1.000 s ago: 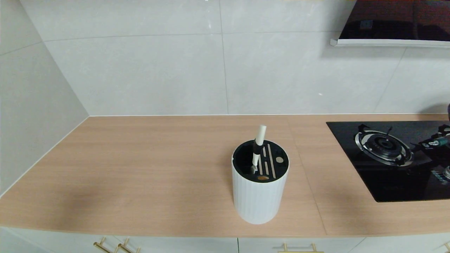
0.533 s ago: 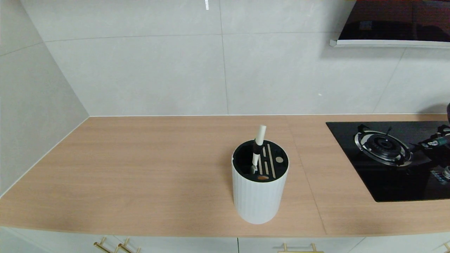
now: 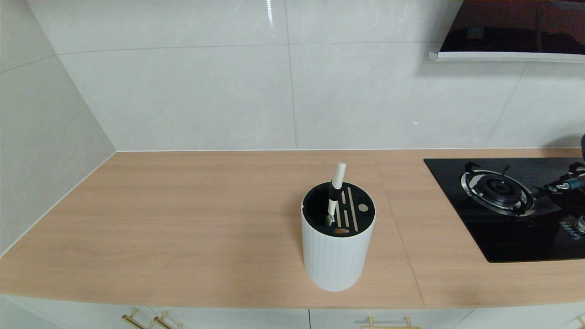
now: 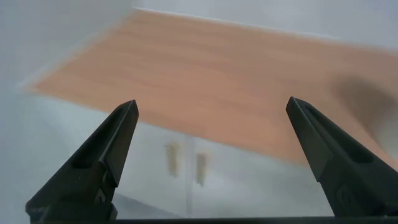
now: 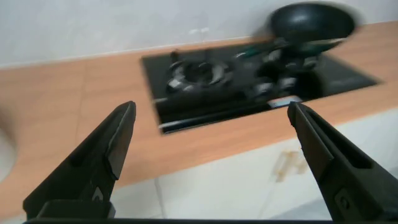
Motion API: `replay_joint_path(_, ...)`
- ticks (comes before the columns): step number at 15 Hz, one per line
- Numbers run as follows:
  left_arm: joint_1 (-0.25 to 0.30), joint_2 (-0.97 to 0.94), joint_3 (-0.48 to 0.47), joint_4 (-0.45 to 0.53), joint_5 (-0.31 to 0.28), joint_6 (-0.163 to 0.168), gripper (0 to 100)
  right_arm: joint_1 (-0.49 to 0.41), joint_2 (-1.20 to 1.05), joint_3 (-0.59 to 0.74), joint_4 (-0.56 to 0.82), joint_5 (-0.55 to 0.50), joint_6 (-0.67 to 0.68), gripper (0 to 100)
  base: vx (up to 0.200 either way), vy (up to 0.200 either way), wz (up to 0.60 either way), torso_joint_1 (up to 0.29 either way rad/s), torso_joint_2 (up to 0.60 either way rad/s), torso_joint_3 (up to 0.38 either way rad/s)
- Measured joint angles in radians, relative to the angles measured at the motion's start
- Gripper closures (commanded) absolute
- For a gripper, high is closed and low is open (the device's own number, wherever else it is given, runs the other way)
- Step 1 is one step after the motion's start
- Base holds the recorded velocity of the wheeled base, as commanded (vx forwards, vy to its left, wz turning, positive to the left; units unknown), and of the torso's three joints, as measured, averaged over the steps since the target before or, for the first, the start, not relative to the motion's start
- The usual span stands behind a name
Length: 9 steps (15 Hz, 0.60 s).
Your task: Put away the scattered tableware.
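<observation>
While the wooden desk (image 3: 183, 219) runs wide beneath the tiled wall, a black gas hob (image 3: 502, 242) is set into it at the robot's right. Near the desk's front edge, well apart from the hob, a white ribbed utensil holder (image 3: 336, 260) stands upright. The left gripper (image 4: 210, 104) faces the desk's edge and the cabinet doors (image 4: 186, 180), jaws released and empty. The right gripper (image 5: 211, 107) faces the hob, jaws likewise spread, grasping nothing. One white-handled utensil (image 3: 338, 176) stands in the holder's top, handle up, slightly tilted.
</observation>
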Motion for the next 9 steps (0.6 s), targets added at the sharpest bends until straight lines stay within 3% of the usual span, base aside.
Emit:
replay_joint_path(2,0.000,-0.002,0.026,-0.011,-0.109,0.073,0,0.000,-0.001,0.023,0.024,0.129,0.012,0,0.000,0.000,0.00,0.000,0.00,0.000)
replay_joint_path(3,-0.001,-0.002,0.032,-0.013,-0.132,0.087,0,0.000,-0.002,0.026,0.047,0.171,0.011,0,0.000,0.000,0.00,0.000,0.00,0.000)
replay_joint_path(5,-0.007,0.001,0.050,-0.022,-0.162,0.088,0,0.003,-0.002,0.029,0.060,0.231,0.000,0,0.000,0.000,0.00,0.000,0.00,0.000)
replay_joint_path(9,-0.009,0.000,0.056,-0.022,-0.162,0.075,0,0.005,-0.002,0.032,0.063,0.232,0.001,0,0.000,0.000,0.00,0.000,0.00,0.000)
